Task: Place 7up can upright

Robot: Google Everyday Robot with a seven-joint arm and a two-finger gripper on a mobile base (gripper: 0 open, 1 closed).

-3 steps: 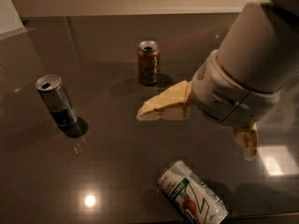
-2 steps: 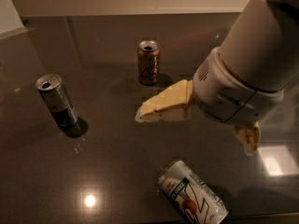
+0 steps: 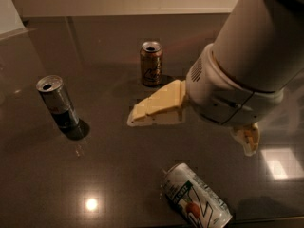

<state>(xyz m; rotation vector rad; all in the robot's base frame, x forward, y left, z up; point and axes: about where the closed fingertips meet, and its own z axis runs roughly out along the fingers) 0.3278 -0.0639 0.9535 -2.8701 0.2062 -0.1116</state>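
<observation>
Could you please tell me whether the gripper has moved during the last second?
Yes. The gripper, between the brown-gold can and the 7up can, has edged left and slightly nearer the camera, judged against the unmoved brown-gold can.

7up can (image 3: 197,198): white-silver, green lettering, red dot; lying on its side, diagonal. Gripper (image 3: 191,134) just beyond it, fingers spread.

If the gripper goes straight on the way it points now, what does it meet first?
Probably the table, left of the lying 7up can; the open gripper hangs above it. Depth is unclear.
</observation>
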